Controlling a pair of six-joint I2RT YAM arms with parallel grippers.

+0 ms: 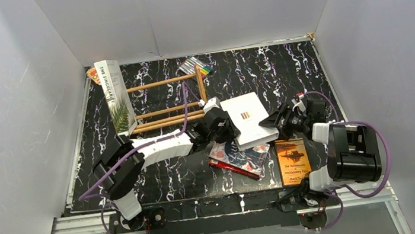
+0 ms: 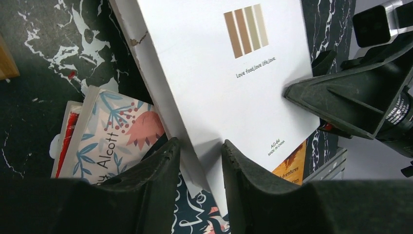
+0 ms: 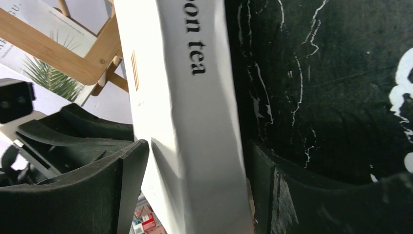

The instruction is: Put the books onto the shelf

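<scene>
1. Black, white-veined counter point(image 1: 283, 72) is carrying everything you are working with.
2. Your two arms are meeting at mid-counter. The left arm point(image 1: 158, 147) is reaching in from the left and the right arm point(image 1: 350, 153) from the right.
3. The wooden shelf point(image 1: 159, 83) is standing at the back left, and the palm-leaf book point(image 1: 114, 95) is standing upright at its left end.
4. The plain white book point(image 1: 247, 118) is sitting just right of the shelf, outside it, tilted up off the counter. The left jaws are part open around its near-left corner. The right jaws are closing across its thickness at the right edge, with one finger lying flat on the cover.
5. The orange book point(image 1: 292, 160) is lying flat just beside the white one, in front of your right arm.
6. The dark blue patterned book point(image 1: 244, 155) and the red book point(image 1: 235, 170) are lying stacked, partly under the white book, with the red edge showing beneath.
7. The pack of markers point(image 1: 197, 65) is lying behind the shelf's right post.
8. The small orange packet point(image 1: 93, 76) is peeking out behind the palm-leaf book.
</scene>
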